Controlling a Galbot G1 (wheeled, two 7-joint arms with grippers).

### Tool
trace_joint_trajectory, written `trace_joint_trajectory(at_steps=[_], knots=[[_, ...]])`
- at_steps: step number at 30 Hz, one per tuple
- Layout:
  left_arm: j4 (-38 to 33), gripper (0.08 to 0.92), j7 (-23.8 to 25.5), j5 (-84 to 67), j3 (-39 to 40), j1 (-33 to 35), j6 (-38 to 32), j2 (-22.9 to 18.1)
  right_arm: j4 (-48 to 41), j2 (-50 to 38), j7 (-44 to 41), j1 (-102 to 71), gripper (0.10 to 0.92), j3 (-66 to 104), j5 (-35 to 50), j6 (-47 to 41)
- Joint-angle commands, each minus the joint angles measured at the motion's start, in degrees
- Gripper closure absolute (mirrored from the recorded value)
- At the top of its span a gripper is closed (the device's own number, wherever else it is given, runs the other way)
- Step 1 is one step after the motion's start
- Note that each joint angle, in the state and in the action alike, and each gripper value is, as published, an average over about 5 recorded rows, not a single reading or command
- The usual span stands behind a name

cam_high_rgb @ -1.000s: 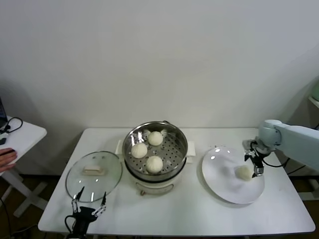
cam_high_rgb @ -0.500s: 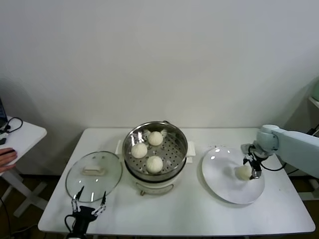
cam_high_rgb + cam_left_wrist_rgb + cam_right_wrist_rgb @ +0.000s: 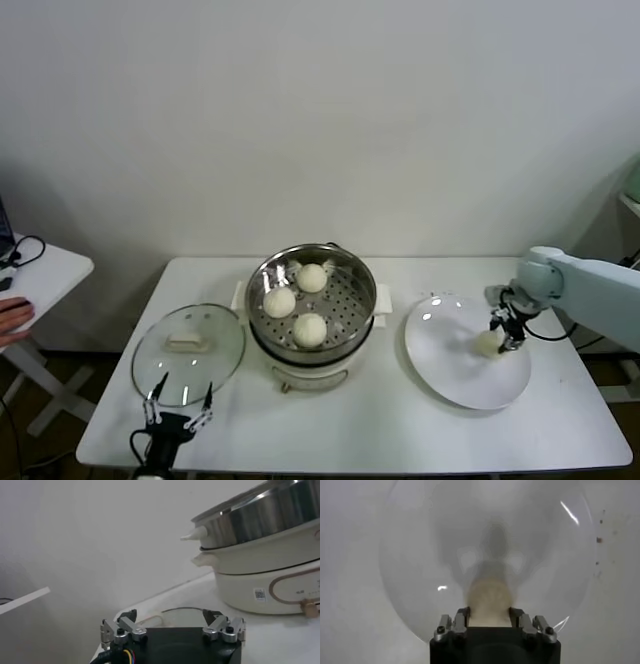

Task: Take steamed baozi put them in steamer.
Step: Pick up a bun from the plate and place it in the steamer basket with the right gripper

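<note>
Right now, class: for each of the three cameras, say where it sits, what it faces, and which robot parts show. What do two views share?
Head view: high, looking down on table, steamer, lid, plate; both grippers show.
Left wrist view: low by the table, facing the steamer's side; left gripper open.
Right wrist view: above the plate, right gripper shut on baozi.
Shared: that baozi, head and right wrist.

White table (image 3: 400, 425) carries three items in a row: glass lid (image 3: 188, 352) at left, steamer (image 3: 312, 315) on its cream base at centre, white plate (image 3: 450, 360) at right. All stand apart.
</note>
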Motion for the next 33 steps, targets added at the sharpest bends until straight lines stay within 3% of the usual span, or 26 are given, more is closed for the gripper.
trace_joint_trajectory(at_steps=[1, 8, 15, 24, 33], knots=[[-0.2, 0.177, 0.1, -0.2, 0.1, -0.1, 0.1, 0.2, 13.0, 2.0, -1.6, 30.8, 0.474, -22.7, 16.8, -1.6], [-0.6, 0.177, 0.3, -0.4, 0.3, -0.3, 0.5, 0.7, 20.4, 9.9, -3.4, 49.8, 0.474, -28.8, 29.5, -3.4], [-0.5, 0.177, 0.2, -0.2, 0.4, -0.1, 0.5, 1.0, 21.0, 16.3, -2.5, 51.1, 0.474, -21.0, 36.5, -6.7], [-0.5, 0.177, 0.1, -0.2, 0.7, -0.2, 0.4, 1.1, 24.4, 21.5, 3.8, 40.0, 0.474, -10.8, 36.5, -13.1], [0.0, 0.177, 0.1, -0.2, 0.7, -0.4, 0.1, 1.1, 19.4, 26.3, 7.3, 26.3, 0.465, -7.7, 30.8, -14.7]])
